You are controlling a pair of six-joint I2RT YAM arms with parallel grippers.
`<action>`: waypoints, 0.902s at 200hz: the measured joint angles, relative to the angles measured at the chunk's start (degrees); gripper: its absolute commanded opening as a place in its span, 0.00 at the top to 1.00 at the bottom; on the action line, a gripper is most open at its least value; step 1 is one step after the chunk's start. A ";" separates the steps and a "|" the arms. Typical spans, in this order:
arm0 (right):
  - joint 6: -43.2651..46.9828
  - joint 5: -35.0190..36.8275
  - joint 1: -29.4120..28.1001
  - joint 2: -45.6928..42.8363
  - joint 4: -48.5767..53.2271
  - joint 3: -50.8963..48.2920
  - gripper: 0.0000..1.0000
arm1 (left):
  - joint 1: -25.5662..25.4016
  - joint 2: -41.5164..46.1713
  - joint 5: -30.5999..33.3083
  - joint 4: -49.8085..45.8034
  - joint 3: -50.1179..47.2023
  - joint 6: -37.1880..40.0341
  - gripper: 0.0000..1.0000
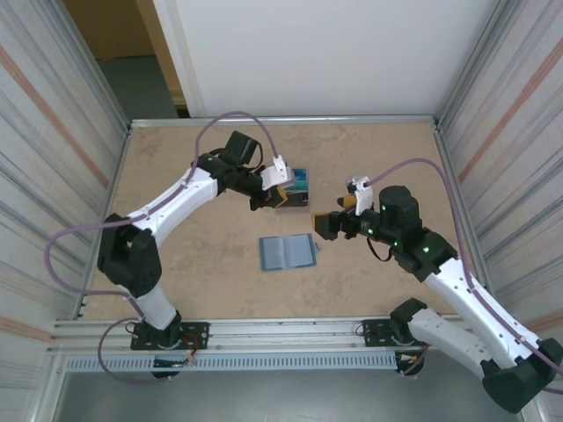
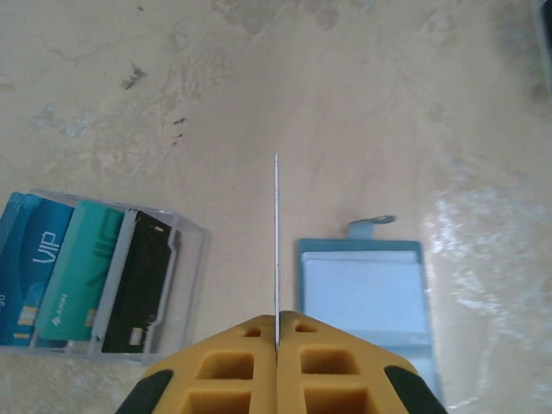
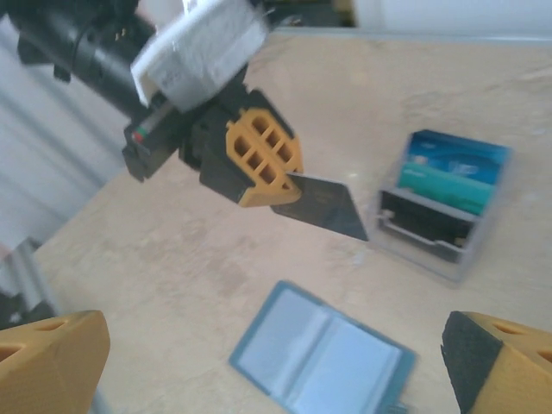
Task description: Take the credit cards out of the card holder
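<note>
Beige table [image 1: 176, 264], walled on 3 sides. On it the wallet [image 1: 288, 251] lies open and flat near the middle, a little toward the near edge. Its pockets look empty, though I cannot be sure. 1 dark card [image 3: 323, 205] is clamped in the left gripper [image 1: 266, 200], above the table between the wallet and a clear stand [image 1: 295, 188]. The stand holds at least 3 cards [image 2: 60, 267]. The right gripper [image 1: 324, 226] hangs beside the wallet, jaws apart. Judged: removal near done; held card left to place.
</note>
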State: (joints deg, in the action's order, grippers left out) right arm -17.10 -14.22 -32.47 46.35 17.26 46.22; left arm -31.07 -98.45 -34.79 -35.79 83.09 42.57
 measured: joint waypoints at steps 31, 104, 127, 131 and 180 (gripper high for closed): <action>-3.54 8.92 0.70 -2.25 2.75 0.00 0.01 | 0.37 -7.50 1.03 1.92 4.02 4.44 1.00; -8.94 20.63 0.74 -3.34 8.35 0.00 0.01 | 0.37 -19.34 2.36 3.10 13.66 10.82 1.00; -9.70 21.88 0.74 -3.52 9.40 0.00 0.01 | 0.37 -21.35 3.58 3.02 14.95 11.82 1.00; -9.77 21.99 0.74 -3.61 9.46 0.00 0.01 | 0.37 -21.66 3.67 2.99 15.17 11.91 1.00; -10.97 23.21 0.74 -5.29 9.88 0.00 0.01 | 0.96 -23.61 4.50 2.82 16.02 12.94 1.00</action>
State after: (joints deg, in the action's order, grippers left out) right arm -28.08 8.99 -31.73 41.06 27.14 46.22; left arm -30.11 -122.06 -30.28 -32.97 99.11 55.51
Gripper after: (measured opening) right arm 0.985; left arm 0.067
